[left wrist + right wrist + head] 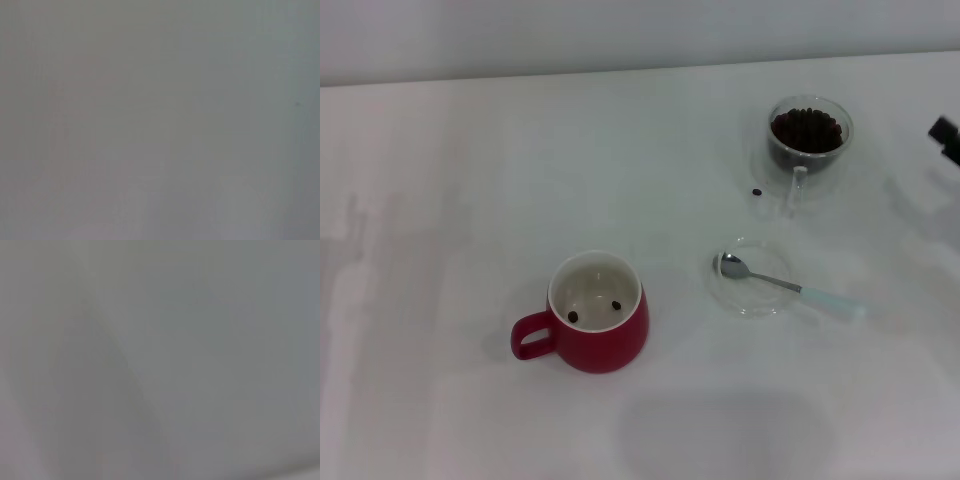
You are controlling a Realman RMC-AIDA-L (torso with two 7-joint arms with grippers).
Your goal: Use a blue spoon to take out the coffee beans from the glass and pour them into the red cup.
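The red cup (598, 320) stands near the table's middle, its handle pointing left, with two coffee beans on its cream floor. At the back right the glass (809, 135) holds a heap of coffee beans (806, 128); a single bean (757, 192) lies on the table beside it. The blue spoon (788, 285) lies across a clear glass saucer (752, 278), bowl to the left and pale handle to the right. A dark part of my right arm (946, 138) shows at the right edge; its gripper is out of view. My left gripper is not seen. Both wrist views show only bare grey surface.
The white table (440, 200) stretches wide on the left and in front of the red cup. A pale wall runs along the back edge.
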